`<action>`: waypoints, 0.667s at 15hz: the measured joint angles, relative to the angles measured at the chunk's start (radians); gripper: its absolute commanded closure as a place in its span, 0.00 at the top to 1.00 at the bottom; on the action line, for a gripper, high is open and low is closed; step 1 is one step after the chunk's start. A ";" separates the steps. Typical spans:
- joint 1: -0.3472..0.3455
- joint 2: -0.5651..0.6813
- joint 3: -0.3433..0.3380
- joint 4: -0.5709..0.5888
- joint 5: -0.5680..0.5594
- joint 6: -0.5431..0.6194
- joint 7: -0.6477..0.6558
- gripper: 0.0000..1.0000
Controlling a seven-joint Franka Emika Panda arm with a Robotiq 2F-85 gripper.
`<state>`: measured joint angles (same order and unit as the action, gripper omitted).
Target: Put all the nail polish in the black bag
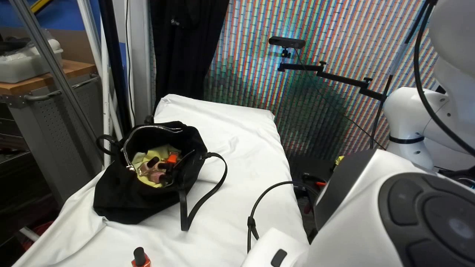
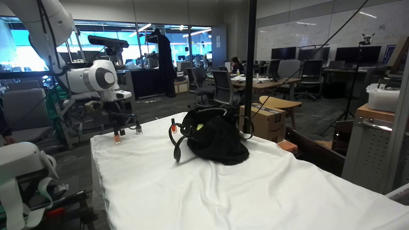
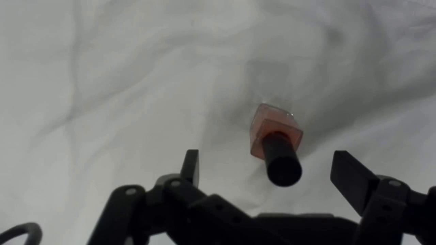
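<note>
In the wrist view a coral nail polish bottle [image 3: 276, 126] with a black cap stands upright on the white cloth. My gripper [image 3: 267, 168] is open above it, one finger on each side of the cap and touching neither side. An exterior view shows this orange bottle [image 2: 117, 138] just under the gripper. To its right are a dark-capped, greyish bottle [image 2: 139, 129] and a red bottle [image 2: 173, 128] beside the bag. The black bag [image 1: 130, 196] gapes upward; inside, on its yellow-green lining, lie several bottles, including an orange bottle [image 1: 172, 159] and a pink bottle [image 1: 157, 177].
The white-covered table [image 2: 166, 191] carries the bag and bottles, its cloth wrinkled in places. A looped strap [image 1: 207, 200] of the bag reaches out over the cloth. A grey cabinet [image 1: 63, 129] and upright poles stand past the bag.
</note>
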<state>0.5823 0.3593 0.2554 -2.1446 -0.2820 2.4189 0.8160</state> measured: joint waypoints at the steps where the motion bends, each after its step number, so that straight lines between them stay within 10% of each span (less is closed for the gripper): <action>1: 0.001 0.001 0.002 0.000 0.002 0.000 0.000 1.00; 10: 0.003 0.005 0.008 -0.015 0.036 0.024 -0.005 1.00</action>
<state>0.5854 0.3640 0.2637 -2.1592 -0.2458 2.4433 0.8111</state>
